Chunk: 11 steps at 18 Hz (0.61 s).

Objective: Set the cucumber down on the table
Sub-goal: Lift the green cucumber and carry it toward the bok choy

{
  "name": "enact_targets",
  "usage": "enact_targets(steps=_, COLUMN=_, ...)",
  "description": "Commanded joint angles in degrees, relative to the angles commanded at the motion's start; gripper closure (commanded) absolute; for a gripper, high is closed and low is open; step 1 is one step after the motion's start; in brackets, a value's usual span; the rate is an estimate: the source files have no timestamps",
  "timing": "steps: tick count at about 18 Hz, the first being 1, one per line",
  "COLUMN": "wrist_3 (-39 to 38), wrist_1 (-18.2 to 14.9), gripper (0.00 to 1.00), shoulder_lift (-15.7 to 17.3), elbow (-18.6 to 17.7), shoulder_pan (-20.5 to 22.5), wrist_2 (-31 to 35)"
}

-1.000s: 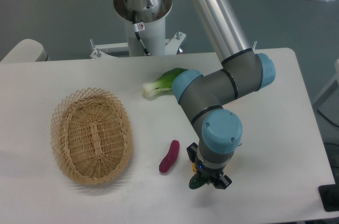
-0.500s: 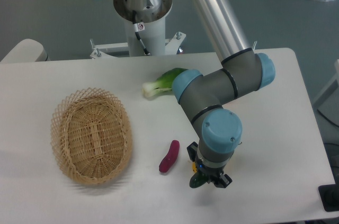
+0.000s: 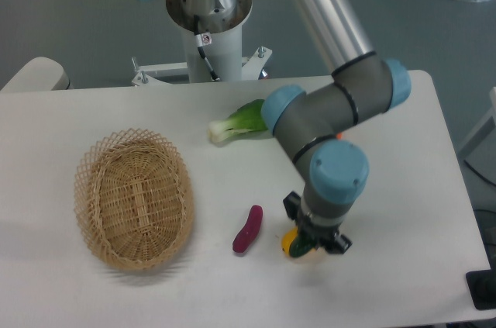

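Note:
The cucumber (image 3: 294,244) shows only as a short green stub, poking out under the wrist near the front right of the white table (image 3: 411,188). My gripper (image 3: 314,238) points down and is shut on the cucumber, its black fingers on either side of it. Most of the cucumber is hidden by the gripper and the blue wrist. Its lower end is clear of the tabletop.
A small purple vegetable (image 3: 248,229) lies just left of the gripper. An oval wicker basket (image 3: 136,198) stands at the left. A bok choy (image 3: 236,122) lies at the back centre, partly behind the arm's elbow. The table's front edge is near.
The arm has shifted to the right and slightly back, carrying the cucumber with it. More of the separate yellow vegetable on the table now shows.

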Motion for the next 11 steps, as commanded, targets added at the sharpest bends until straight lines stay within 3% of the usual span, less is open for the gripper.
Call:
enact_targets(steps=5, wrist_3=-0.97, wrist_1=3.16, gripper=0.87, shoulder_lift=5.01, elbow=-8.96, shoulder_pan=1.23, wrist_2=0.18)
enact_targets(steps=8, wrist_3=-6.32, wrist_1=6.05, gripper=0.87, shoulder_lift=6.95, elbow=-13.54, shoulder_pan=0.97, wrist_2=0.09)
enact_targets(steps=11, wrist_3=-13.34, wrist_1=8.17, gripper=0.87, shoulder_lift=7.22, elbow=-15.92, shoulder_pan=-0.34, wrist_2=0.18)
